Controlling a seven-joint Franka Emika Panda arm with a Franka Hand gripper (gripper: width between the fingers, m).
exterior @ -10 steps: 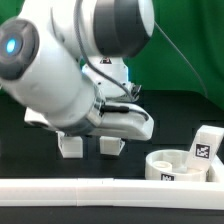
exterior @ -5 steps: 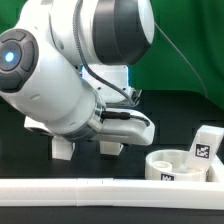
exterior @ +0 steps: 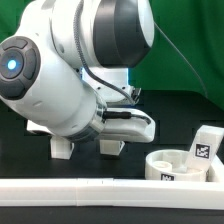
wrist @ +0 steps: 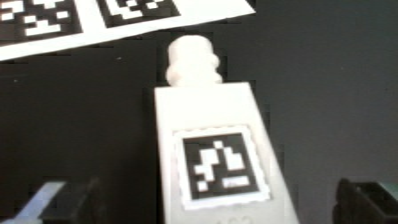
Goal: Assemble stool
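Note:
In the wrist view a white stool leg (wrist: 210, 135) lies on the black table, with a square tag on its face and a rounded peg at its far end. My gripper (wrist: 210, 196) is open, one dark finger (wrist: 54, 200) on each side of the leg and apart from it. In the exterior view the gripper's white hand shows below the wrist. Two white legs (exterior: 110, 146) (exterior: 62, 148) show under the arm. The round rimmed seat disc (exterior: 180, 166) sits at the exterior view's lower right, with another tagged leg (exterior: 205, 146) standing in it.
The marker board (wrist: 107, 20) lies just beyond the leg's peg in the wrist view. A long white rail (exterior: 90, 187) runs along the front of the table. A green backdrop stands behind.
The arm has lowered a little. The seat and the leg standing in it have not moved.

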